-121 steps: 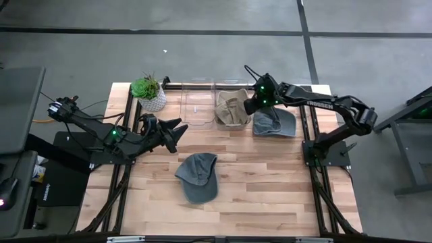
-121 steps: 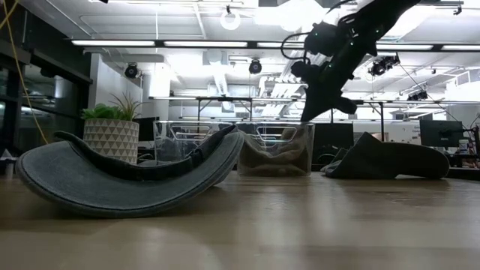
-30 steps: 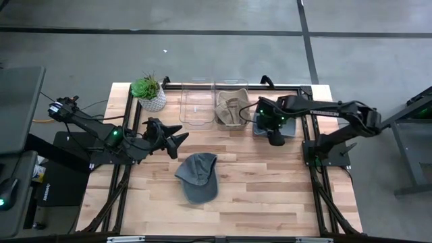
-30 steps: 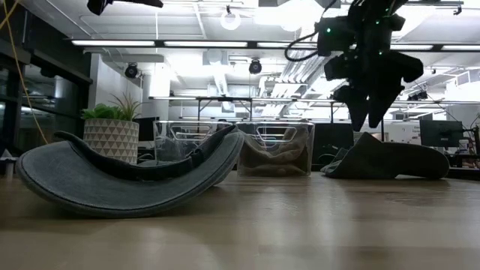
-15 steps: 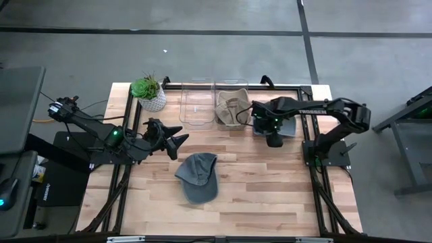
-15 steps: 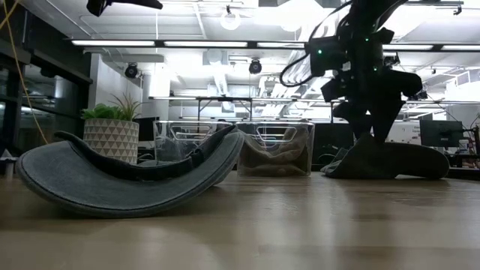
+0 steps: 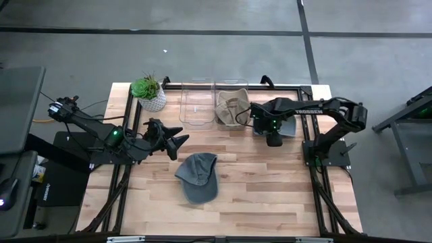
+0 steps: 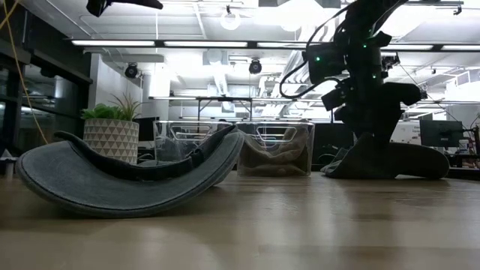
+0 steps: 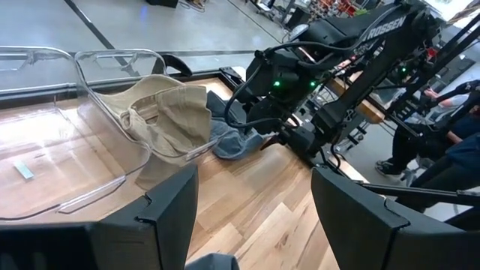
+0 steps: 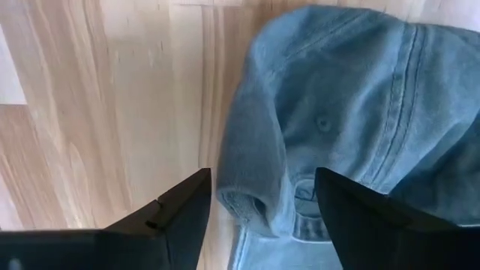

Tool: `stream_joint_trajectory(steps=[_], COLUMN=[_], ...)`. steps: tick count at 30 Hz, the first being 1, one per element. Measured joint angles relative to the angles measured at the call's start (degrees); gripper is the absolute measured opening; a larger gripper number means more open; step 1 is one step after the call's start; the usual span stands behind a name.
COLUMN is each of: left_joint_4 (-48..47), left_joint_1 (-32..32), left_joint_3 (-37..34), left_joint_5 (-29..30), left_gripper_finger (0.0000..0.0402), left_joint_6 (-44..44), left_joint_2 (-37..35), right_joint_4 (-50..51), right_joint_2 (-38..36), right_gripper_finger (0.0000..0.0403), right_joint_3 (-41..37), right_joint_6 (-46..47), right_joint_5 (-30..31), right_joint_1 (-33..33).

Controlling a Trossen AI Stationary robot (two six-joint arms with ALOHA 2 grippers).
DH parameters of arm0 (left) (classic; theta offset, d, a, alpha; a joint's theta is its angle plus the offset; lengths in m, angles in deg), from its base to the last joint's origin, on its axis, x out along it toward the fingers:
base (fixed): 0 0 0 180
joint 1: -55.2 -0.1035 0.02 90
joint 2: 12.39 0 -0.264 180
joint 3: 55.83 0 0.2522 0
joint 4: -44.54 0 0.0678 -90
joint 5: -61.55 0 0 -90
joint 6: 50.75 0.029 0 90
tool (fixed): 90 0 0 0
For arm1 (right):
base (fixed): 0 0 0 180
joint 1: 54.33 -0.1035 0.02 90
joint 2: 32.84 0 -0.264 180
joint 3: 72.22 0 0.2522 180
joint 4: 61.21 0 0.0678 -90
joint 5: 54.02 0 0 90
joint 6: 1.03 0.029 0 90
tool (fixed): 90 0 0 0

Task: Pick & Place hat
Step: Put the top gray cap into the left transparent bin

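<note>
A blue denim cap lies on the table at the far right; it also shows in the low view and the right wrist view. My right gripper is open, low over it, fingers pointing down on either side of the cap's folded edge. A tan hat lies in a clear bin. A grey cap lies on the table's middle. My left gripper is open and empty, left of centre. My right gripper stands over the blue cap's folded edge from above, with one finger on each side of it. I cannot tell whether the fingers touch the cloth. The cap lies flat on the table.
An empty clear bin stands beside the bin with the tan hat. A potted plant stands at the far left corner. Bare wood lies between the grey cap and the blue cap.
My right gripper has come down onto the blue cap, still open. The cap has stayed where it lay.
</note>
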Motion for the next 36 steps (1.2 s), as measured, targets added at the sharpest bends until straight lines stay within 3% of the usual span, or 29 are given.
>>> stream_joint_trajectory(steps=[7,17,30,36], left_joint_4=[0.00,0.00,0.02,0.04], left_joint_1=[0.00,0.00,0.02,0.01], left_joint_3=[0.00,0.00,0.00,0.00], left_joint_5=[0.02,0.02,0.06,0.06], left_gripper_finger=[0.0241,0.0241,0.0241,0.0241], left_joint_6=[-0.07,-0.07,-0.07,-0.10], left_joint_2=[0.00,0.00,0.00,0.00], right_joint_4=[0.15,0.79,3.64,6.51], right_joint_2=[0.00,0.00,-0.26,-3.91], right_gripper_finger=[0.0162,0.0018,0.0013,0.0013], right_joint_3=[0.00,0.00,0.00,0.00], right_joint_6=[0.25,1.26,5.65,8.31], right_joint_5=[0.00,-1.07,-2.56,-2.35], right_joint_1=[0.00,0.00,-1.13,-3.70])
